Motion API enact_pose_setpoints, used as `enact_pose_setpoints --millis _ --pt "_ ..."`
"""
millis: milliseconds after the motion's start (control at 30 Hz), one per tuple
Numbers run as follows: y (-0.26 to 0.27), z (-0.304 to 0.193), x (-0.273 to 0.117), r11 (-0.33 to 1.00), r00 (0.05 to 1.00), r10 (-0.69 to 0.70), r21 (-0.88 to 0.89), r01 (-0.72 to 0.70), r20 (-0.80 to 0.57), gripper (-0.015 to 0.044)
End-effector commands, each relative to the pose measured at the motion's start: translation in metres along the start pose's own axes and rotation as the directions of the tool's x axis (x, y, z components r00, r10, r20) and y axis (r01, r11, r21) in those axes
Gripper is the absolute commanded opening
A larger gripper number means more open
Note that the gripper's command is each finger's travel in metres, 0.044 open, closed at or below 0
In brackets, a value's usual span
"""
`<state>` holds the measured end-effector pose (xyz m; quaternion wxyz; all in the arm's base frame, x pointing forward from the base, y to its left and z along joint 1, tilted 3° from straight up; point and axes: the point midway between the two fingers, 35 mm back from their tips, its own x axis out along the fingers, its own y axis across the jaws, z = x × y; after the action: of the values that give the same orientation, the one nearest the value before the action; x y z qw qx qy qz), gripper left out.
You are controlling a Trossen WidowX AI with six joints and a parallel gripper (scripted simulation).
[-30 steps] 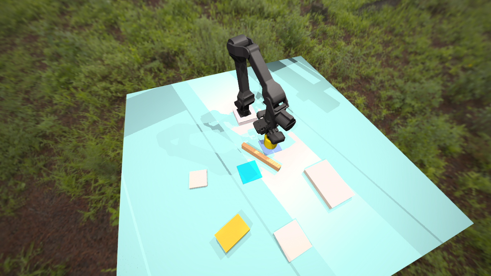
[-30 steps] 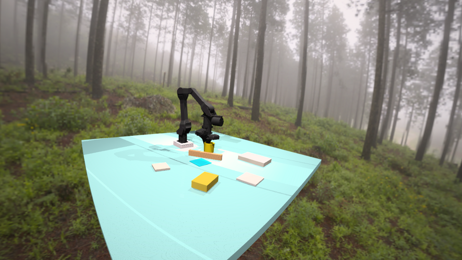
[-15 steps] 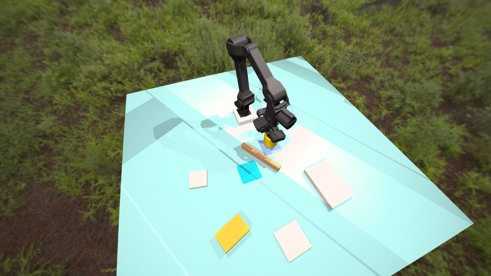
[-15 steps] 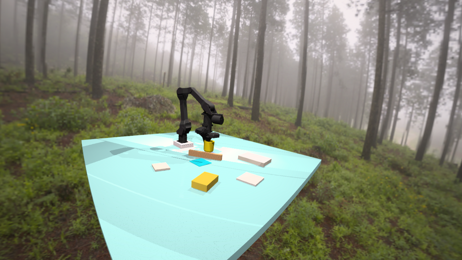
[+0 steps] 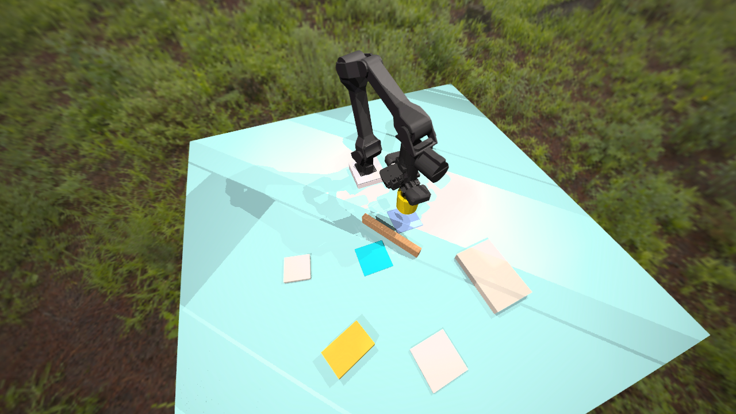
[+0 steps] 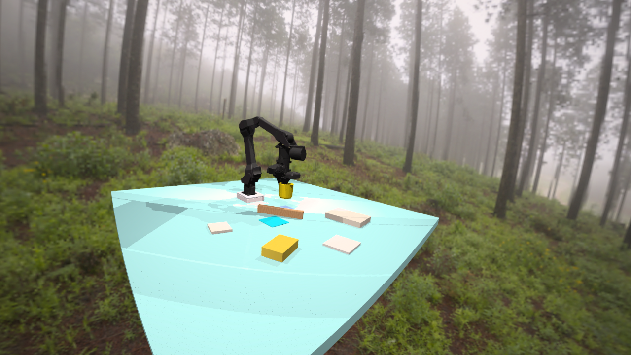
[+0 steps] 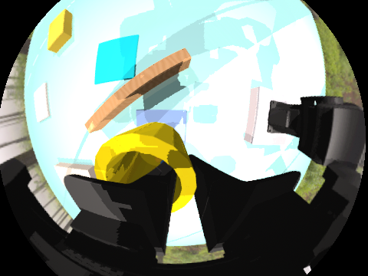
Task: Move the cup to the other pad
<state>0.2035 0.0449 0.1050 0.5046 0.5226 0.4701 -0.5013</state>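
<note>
The yellow cup hangs about upright, a little above the violet-blue pad. My gripper is shut on the cup's wall, with one finger inside the rim and one outside. Nothing shows inside the cup in the wrist view; the finger hides most of the inside. The cyan pad lies bare on the far side of the brown bar.
The low brown bar stands between the pads. A yellow block, a thick beige block and two thin pale tiles lie farther out.
</note>
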Motion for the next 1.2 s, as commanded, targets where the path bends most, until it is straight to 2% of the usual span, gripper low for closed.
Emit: enact_pose_setpoints --millis 0,600,1167 --pt "0.0 0.0 -0.005 1.0 1.0 0.005 0.002 -0.005 -0.004 0.0" --pt "0.001 0.001 -0.001 1.0 1.0 0.001 0.0 -0.001 0.0 0.0" --pt "0.015 0.023 -0.002 1.0 1.0 0.005 0.001 -0.005 -0.001 0.0"
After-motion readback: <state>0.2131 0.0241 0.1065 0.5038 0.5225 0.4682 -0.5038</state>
